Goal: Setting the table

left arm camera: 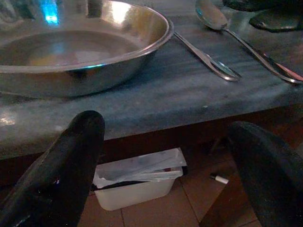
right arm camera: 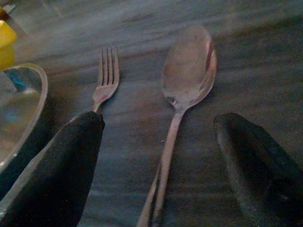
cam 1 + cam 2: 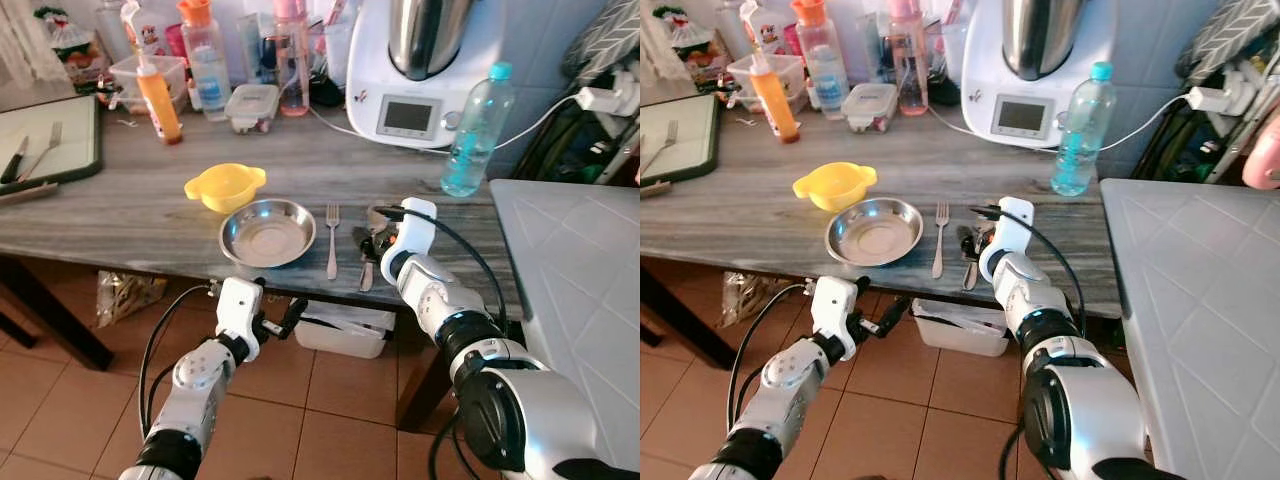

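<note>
Two grippers, jaws apart, are laying cutlery: right gripper (image 2: pixel 158 161) is straddling the spoon (image 2: pixel 187 80) beside the fork (image 2: pixel 105 78), likely withdrawing next; left gripper (image 1: pixel 165 165) is idling below the plate (image 1: pixel 75 52).

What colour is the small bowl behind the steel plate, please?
Yellow. The small bowl shows best in the left eye view, just behind the steel plate.

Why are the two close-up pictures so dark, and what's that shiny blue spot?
Both wrist views sit low in shade, so they look dim; the fingers look soft and blurry up close. The blue spot is glare on the metal plate. The head views are bright and sharp.
</note>
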`<state>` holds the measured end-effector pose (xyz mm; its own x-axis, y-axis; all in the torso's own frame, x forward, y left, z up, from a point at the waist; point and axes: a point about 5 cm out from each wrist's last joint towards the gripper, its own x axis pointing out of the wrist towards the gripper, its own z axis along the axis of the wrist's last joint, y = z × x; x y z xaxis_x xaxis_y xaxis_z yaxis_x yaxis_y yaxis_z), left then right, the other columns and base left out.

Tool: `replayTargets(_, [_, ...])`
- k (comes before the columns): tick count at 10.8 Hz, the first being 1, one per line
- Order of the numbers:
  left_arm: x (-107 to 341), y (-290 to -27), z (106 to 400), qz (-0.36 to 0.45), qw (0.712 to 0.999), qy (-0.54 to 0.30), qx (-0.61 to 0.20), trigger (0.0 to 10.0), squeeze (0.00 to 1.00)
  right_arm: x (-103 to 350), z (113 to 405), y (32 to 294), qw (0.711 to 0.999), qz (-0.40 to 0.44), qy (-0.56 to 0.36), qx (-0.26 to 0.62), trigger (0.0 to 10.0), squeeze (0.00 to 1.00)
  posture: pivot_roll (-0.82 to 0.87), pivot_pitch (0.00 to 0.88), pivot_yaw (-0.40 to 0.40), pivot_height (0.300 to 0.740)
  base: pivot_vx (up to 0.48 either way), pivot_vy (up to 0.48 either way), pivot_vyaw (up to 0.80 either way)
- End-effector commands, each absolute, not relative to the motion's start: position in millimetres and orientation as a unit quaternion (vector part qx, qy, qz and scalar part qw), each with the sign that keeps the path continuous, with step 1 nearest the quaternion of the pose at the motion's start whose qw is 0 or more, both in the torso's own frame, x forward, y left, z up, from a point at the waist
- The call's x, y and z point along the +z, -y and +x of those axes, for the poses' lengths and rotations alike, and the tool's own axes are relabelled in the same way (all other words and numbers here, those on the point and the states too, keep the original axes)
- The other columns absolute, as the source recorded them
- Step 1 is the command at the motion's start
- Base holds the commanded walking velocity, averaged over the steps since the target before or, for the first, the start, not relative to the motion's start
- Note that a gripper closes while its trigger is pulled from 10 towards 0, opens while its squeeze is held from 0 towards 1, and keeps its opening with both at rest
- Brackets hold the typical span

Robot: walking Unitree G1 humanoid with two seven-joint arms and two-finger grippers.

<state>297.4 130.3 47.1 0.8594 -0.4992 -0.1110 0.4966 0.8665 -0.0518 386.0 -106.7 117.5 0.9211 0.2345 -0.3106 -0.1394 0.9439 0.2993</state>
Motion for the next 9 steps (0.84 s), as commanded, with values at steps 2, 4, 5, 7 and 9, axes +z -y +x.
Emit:
replayTargets(2, [46,-135,299,0.004,0.963,-0.064,-0.26,10.0,0.0,123,388,112,0.976,0.116,-0.157,0.096,10.0,1.0,0.19,0.05,0.016,0.74,0.0,0.0,0.0])
replayTargets(4, [45,-141,317,0.035,0.976,-0.083,-0.196,10.0,0.0,114,383,117,0.977,0.099,-0.163,0.092,10.0,1.0,0.18,0.047,0.016,0.74,0.0,0.0,0.0])
replayTargets(5, [84,-186,277,0.035,0.982,0.022,-0.182,10.0,0.0,113,382,118,0.978,0.091,-0.161,0.094,10.0,1.0,0.18,0.046,0.016,0.74,0.0,0.0,0.0])
replayTargets(7, [126,-239,244,0.084,0.983,0.097,-0.135,10.0,0.0,102,375,123,0.977,0.072,-0.169,0.104,10.0,1.0,0.2,0.056,0.008,0.74,0.0,0.0,0.0])
replayTargets(9, [129,-259,243,0.088,0.987,0.105,-0.088,10.0,0.0,94,371,122,0.976,0.067,-0.178,0.103,10.0,1.0,0.21,0.049,0.0,0.74,0.0,0.0,0.0])
